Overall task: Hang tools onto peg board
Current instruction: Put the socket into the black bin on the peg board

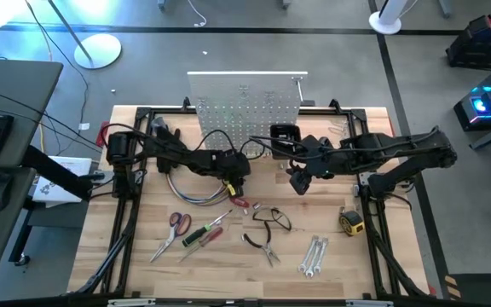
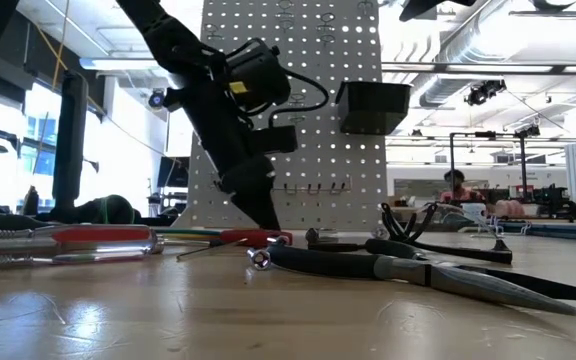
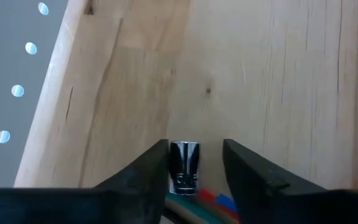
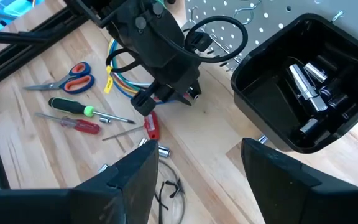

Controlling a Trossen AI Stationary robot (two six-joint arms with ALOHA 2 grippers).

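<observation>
Left gripper (image 3: 194, 174) lowered to the table (image 3: 278, 81), fingers (image 3: 148, 171) parted either side of a small chrome socket (image 3: 184, 167) standing between them; contact apparently not yet made, though hard to judge. Red-handled screwdriver (image 1: 242, 203) lying just beside that gripper. Peg board (image 1: 245, 101) upright behind it. Right gripper (image 4: 194, 177) held spread wide above the table, black bin (image 4: 309, 87) with metal pieces just ahead, scissors (image 4: 67, 78) well off to its side

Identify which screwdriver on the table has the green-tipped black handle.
It is the larger screwdriver, lying beside the red-handled scissors. The slimmer screwdriver next to it has a red handle.
</observation>
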